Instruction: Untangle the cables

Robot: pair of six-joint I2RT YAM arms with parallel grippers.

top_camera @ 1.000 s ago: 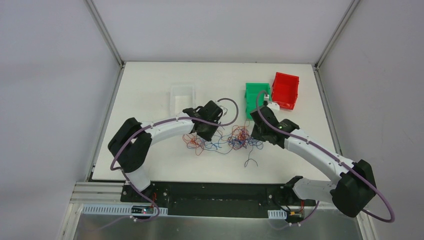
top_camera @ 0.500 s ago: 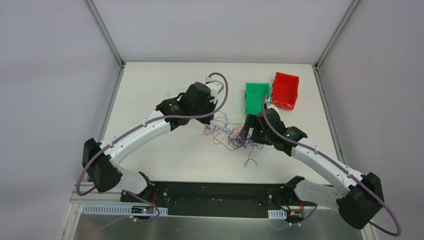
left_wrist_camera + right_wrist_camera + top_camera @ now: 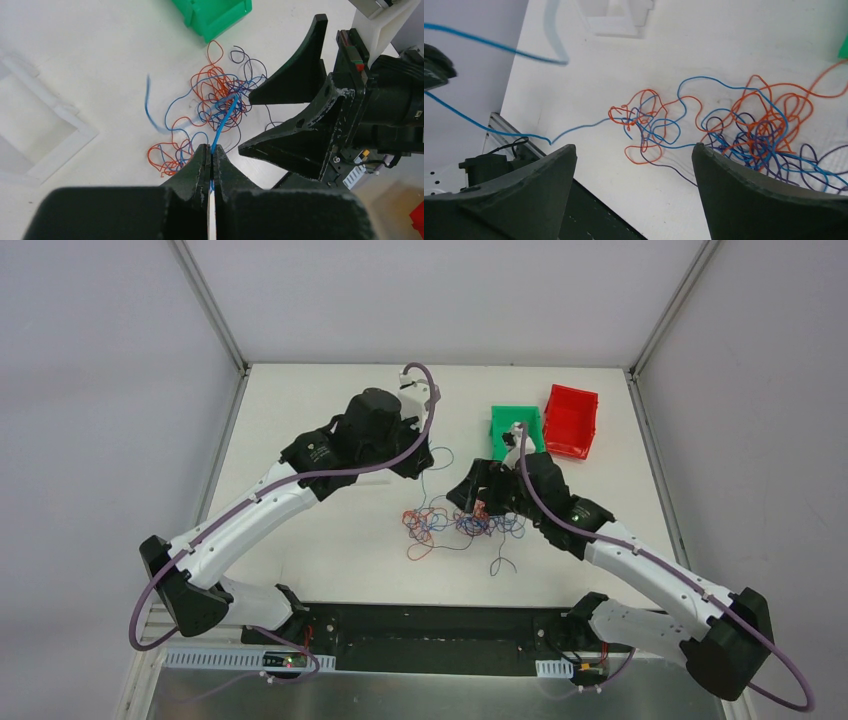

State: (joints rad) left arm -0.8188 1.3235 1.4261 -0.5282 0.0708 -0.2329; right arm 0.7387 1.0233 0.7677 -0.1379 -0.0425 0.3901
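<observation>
— Where are the cables?
— The cables (image 3: 460,525) form a red, blue and dark tangle on the white table (image 3: 320,560), nearer its front edge and well apart from both side edges.
— And the grippers?
— The left gripper (image 3: 211,159) pinches one blue strand (image 3: 226,117) that rises from the heap. The right gripper (image 3: 631,152) hangs over the tangle with its fingers spread wide. A green bin (image 3: 515,428) and a red bin (image 3: 570,420) sit towards the far right corner.

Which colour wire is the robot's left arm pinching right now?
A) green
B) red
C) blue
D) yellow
C: in the left wrist view, the left gripper has its jaws shut on the blue cable, which runs straight to the tangled cables.
</observation>
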